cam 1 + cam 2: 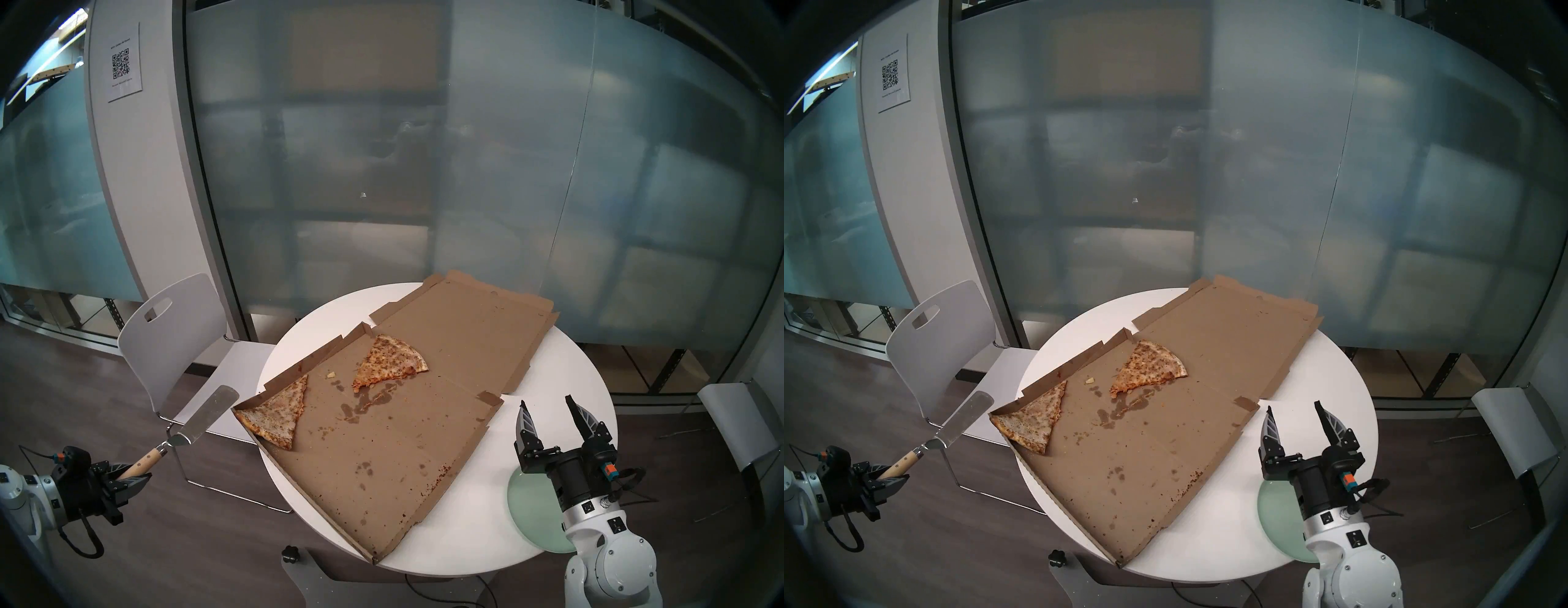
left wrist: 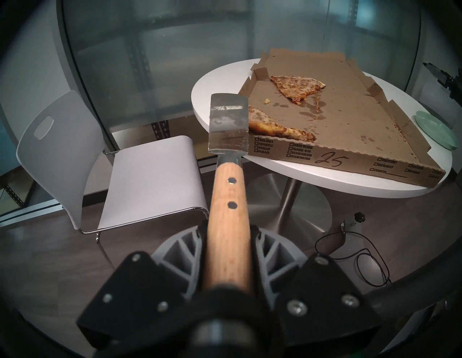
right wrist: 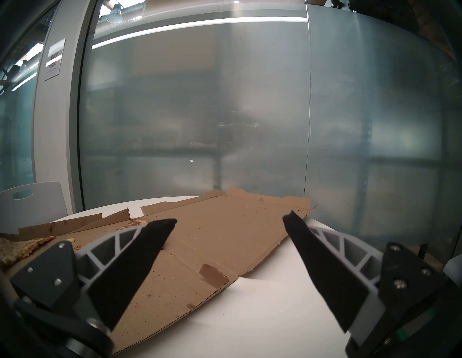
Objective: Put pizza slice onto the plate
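Our left gripper [image 1: 127, 474] is clamped on the wooden handle of a spatula [image 1: 203, 418], and the fingers [image 2: 271, 252] press the handle from both sides. The metal blade rises forward and to the right, over the seat of a white chair [image 1: 178, 339]. The blade tip is near the left corner of the pizza box [image 1: 382, 429] but we see no contact with it.

Our right gripper [image 1: 547, 405] hangs above the round white table [image 1: 466, 539], with its jaws wide apart and nothing between them. It points level toward the frosted glass wall [image 1: 424, 170].

The pizza slice [image 1: 273, 414], pale with brown speckles, lies flat inside the open box, at the left corner, its crust along the box edge. A second, more orange slice [image 1: 388, 358] lies farther in, well apart from the first one. Grease stains mark the cardboard between them.

The plate [image 1: 530, 505] is pale green and sits on the table at the near right edge, partly hidden under our right arm.
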